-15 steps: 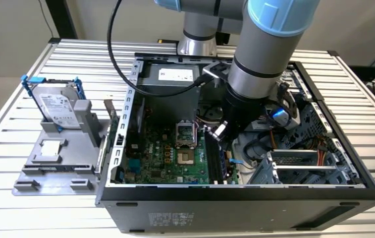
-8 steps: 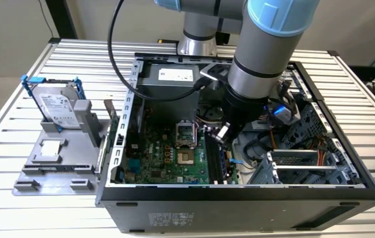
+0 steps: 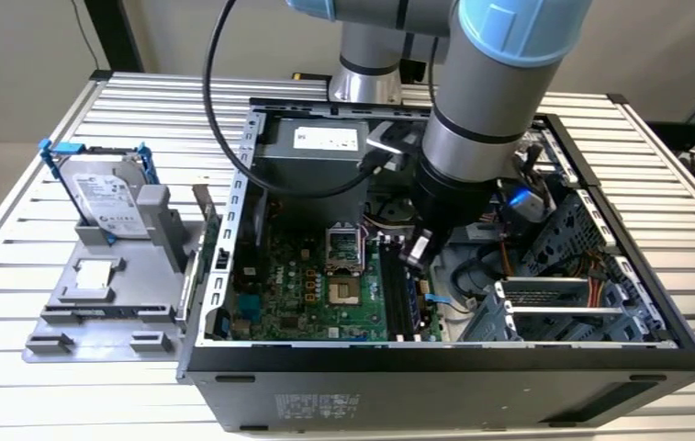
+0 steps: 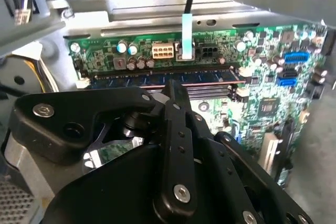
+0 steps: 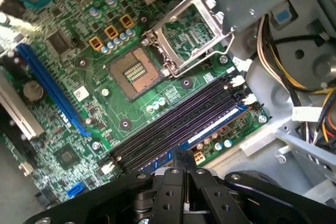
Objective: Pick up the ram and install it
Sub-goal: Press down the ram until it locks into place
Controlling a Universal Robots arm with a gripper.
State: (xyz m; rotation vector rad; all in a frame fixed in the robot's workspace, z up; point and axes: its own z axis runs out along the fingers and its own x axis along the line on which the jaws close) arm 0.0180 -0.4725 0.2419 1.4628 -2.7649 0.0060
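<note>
Gripper [image 3: 419, 250] down inside the open computer case [image 3: 445, 354], fingers pressed together with no gap in both wrist views, tip [image 4: 173, 88] right at the top edge of the ram [image 4: 163, 80]; cannot tell for sure whether it touches the ram or sits just above it. Nothing is clamped between the fingers.

Counter [image 3: 28, 230]: slatted aluminium, carries the case and, well off toward the exterior view's left of the gripper, a grey fixture [image 3: 102, 299].

Case: black tower lying on its side, side panel off, gripper inside it above the motherboard.

Motherboard [image 5: 68, 129]: green, flat under the gripper. Open CPU socket [image 5: 135, 72] with its metal load frame [image 5: 189, 32] flipped up, beyond the memory slots from the gripper in the first wrist view.

Hard drive [image 3: 108, 197]: silver, white label, standing upright in a blue bracket on the grey fixture, far from the gripper.

Memory slots [image 5: 178, 116]: long black parallel slots with white end latches, just ahead of the gripper tip in the first wrist view.

Ram: dark blue stick standing on edge in the slot nearest the gripper, running along the board's edge; blue strip of it also seen in the first wrist view [image 5: 212, 129], directly below the fingertips.
</note>
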